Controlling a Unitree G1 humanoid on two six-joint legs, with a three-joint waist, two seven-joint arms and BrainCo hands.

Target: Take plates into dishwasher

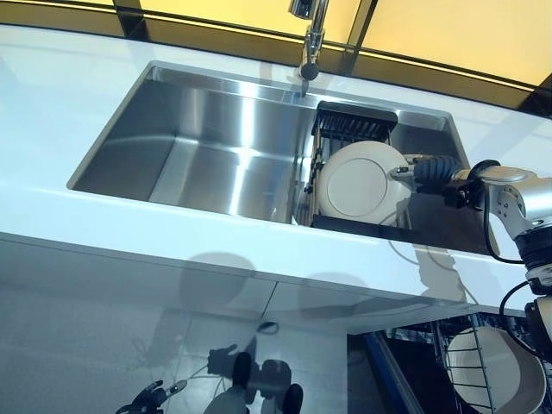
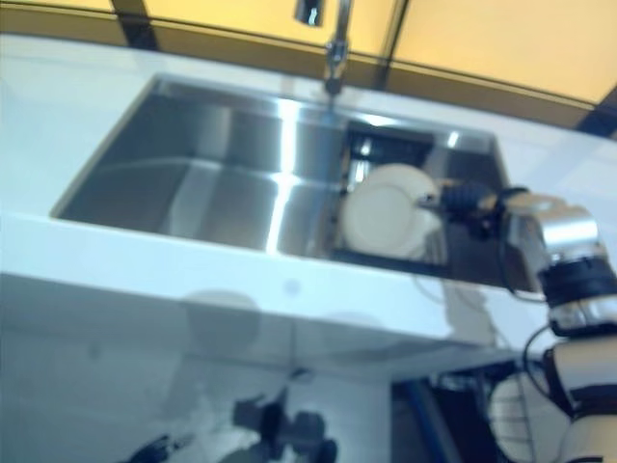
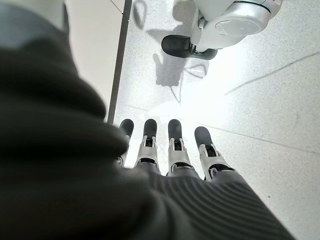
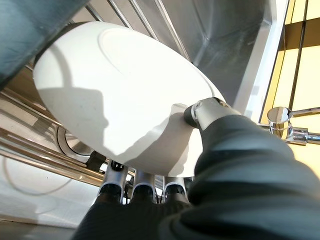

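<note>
A white plate (image 1: 358,183) stands on edge in the black dish rack (image 1: 354,121) at the right end of the steel sink (image 1: 198,147). My right hand (image 1: 431,166) reaches in from the right and is shut on the plate's right rim. In the right wrist view the thumb (image 4: 200,112) presses on the plate's (image 4: 115,95) face and the fingers (image 4: 142,192) go behind it. My left hand (image 3: 170,145) hangs low over the floor with straight fingers, holding nothing, seen small at the bottom of the left eye view (image 1: 147,398).
A faucet (image 1: 309,43) rises behind the sink above the rack. White counter (image 1: 52,103) surrounds the sink. At the lower right, below the counter, an open dishwasher's wire rack (image 1: 461,366) holds a white dish (image 1: 500,375).
</note>
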